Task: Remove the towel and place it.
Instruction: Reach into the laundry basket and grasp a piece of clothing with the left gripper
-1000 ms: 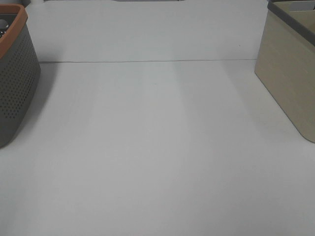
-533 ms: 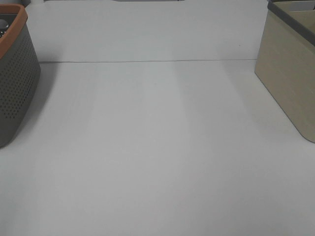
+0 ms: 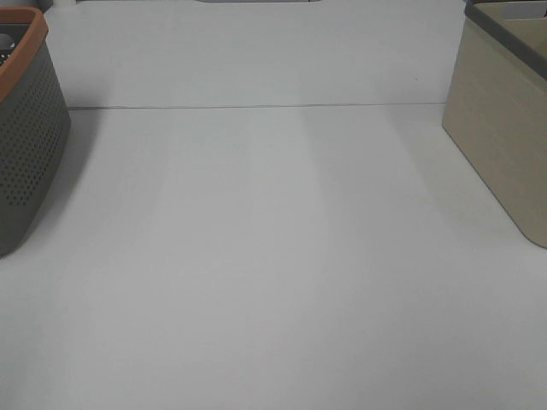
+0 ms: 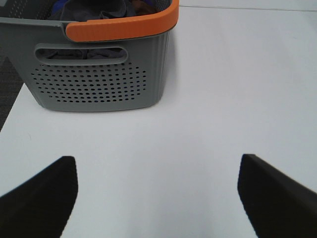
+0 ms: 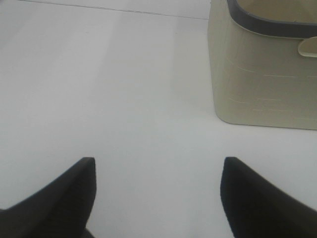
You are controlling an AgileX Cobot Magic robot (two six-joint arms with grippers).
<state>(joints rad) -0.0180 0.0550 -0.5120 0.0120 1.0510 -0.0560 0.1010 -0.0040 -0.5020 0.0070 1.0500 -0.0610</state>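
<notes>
Left pincer (image 4: 157,168) apart — right pincer (image 5: 158,168) apart | towel (image 4: 101,10) bunched in basket (image 4: 124,27) — axis unclear

You'll find a grey perforated plastic basket with an orange rim (image 3: 26,145) at the left edge of the high view and a beige rectangular bin with a dark grey rim (image 3: 500,145) at the right edge. They stand well apart on the white tabletop (image 3: 273,256). A thin seam line (image 3: 256,108) crosses its upper part.

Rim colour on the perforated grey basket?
Orange. The rim shows best in the left wrist view.
</notes>
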